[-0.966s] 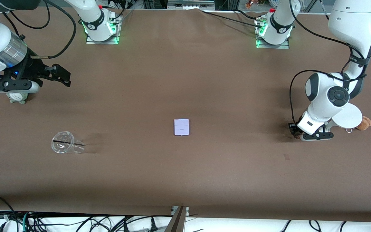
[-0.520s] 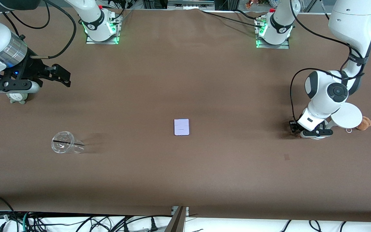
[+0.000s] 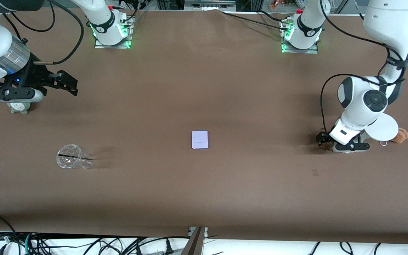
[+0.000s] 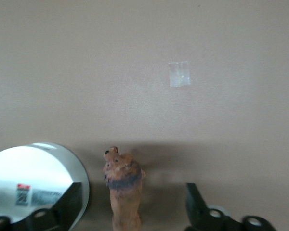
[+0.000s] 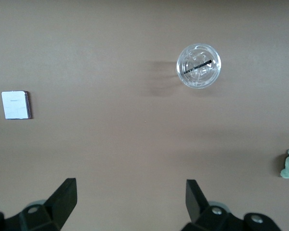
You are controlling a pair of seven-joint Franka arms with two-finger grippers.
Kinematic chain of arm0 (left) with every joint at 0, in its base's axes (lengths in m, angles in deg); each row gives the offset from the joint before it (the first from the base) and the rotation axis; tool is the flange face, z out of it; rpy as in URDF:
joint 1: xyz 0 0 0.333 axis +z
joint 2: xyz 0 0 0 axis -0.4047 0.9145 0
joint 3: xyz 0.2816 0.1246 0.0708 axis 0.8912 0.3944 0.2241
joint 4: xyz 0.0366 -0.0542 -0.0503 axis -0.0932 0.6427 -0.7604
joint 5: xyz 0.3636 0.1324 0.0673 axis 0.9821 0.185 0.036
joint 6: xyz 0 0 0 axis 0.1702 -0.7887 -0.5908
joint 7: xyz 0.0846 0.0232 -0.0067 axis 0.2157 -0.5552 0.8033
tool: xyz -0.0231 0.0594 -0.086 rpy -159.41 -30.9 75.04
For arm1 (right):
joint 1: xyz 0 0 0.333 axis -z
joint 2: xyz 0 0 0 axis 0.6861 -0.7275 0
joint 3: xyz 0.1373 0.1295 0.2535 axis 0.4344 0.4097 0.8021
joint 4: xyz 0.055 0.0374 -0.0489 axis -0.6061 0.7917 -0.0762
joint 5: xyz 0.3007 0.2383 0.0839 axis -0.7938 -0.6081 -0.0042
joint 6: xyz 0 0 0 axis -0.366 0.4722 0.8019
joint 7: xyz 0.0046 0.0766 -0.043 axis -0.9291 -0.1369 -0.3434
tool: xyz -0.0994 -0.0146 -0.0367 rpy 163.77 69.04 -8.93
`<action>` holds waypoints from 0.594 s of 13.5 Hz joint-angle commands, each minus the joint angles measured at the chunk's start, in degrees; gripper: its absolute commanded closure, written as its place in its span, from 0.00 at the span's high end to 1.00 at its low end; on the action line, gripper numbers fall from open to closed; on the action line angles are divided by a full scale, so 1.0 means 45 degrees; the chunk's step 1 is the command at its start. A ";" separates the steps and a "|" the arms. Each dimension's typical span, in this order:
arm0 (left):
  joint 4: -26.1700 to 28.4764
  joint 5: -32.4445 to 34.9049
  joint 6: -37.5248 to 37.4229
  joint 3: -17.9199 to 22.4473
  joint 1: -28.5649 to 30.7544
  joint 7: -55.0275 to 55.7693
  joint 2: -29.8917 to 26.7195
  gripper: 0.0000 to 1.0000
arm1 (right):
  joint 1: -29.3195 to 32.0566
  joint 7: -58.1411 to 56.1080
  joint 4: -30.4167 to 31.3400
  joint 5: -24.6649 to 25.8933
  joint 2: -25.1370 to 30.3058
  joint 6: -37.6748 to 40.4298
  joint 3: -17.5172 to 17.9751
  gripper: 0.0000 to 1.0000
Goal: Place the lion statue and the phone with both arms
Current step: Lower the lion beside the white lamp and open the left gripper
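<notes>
Your lion statue point(image 4: 123, 192) stands upright between the fingers of the left gripper point(image 4: 130, 204), near the table edge at the left arm's end, roughly midway between the robots' edge and the camera's edge. The fingers are spread wide and well clear of it on both sides, so nothing is gripped any more. The risk, as I judge it, is that the figurine is tall and narrow: if one finger knocks it as you back away, it may tip or skid, so keep the open jaws clear of it. The phone point(image 3: 199, 139) lies flat in the middle of the tabletop, with bare cloth all round it. The white round stand point(image 3: 384, 128) sits just beside the lion, toward that end edge, close to one finger; watch that you do not nudge it. A tan plush point(image 3: 401, 135) rests next to the stand, closer still to that edge. The right gripper point(image 5: 130, 199) waits with its fingers wide apart and empty over the right arm's end, above a grey-green plush point(image 3: 19, 107). A clear plastic cup point(image 3: 72, 161) stands toward the camera's edge from there, out of the way.
</notes>
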 commanded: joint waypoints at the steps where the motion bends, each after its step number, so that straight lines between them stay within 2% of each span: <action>1: -0.0677 -0.0234 -0.2101 -0.0353 -0.0074 0.0944 -0.1034 1.00 | 0.0087 -0.0168 -0.0250 -0.0112 -0.0090 0.0018 0.0019 1.00; 4: -0.1943 -0.0234 -0.4323 -0.0939 -0.0113 0.2489 -0.1581 1.00 | 0.0067 -0.0168 -0.0250 -0.0112 -0.0090 0.0018 0.0019 1.00; 8: -0.5397 -0.0234 -0.9712 -0.1215 -0.0113 0.2591 -0.2090 1.00 | 0.0067 -0.0168 -0.0250 -0.0112 -0.0090 0.0018 0.0019 1.00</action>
